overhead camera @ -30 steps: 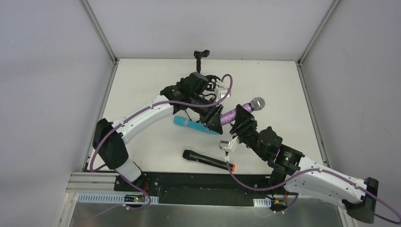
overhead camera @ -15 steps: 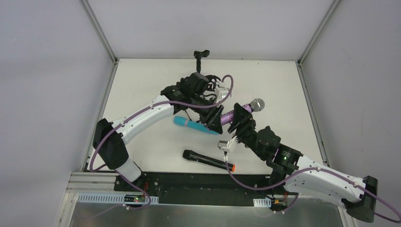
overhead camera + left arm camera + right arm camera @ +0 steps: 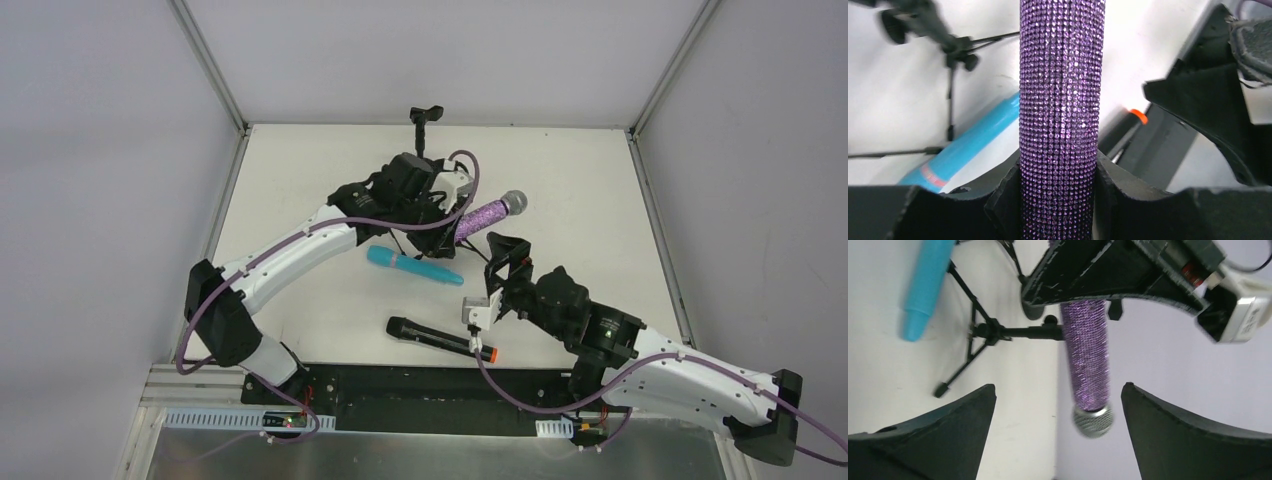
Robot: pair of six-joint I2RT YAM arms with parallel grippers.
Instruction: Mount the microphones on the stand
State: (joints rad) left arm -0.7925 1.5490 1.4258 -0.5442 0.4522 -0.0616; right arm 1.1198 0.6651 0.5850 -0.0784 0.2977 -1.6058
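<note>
White surface [image 3: 300, 180], grey-walled cell: my left gripper [image 3: 1058, 200] clamps the glittery purple mic [image 3: 487, 213] mid-handle, raised off the surface. Right gripper [image 3: 1058, 387] hangs wide open & empty, just beside it. Turquoise mic [image 3: 412, 266] & black mic [image 3: 440, 341] lie flat; stand [image 3: 424, 116] in the middle.

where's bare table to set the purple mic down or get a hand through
Bare table on the far right, between the purple microphone and the right edge; also the far left corner beyond the left arm. Crowded in the middle: turquoise microphone, black microphone, stand, left claw gripping the purple one, right claw open beside it.
</note>
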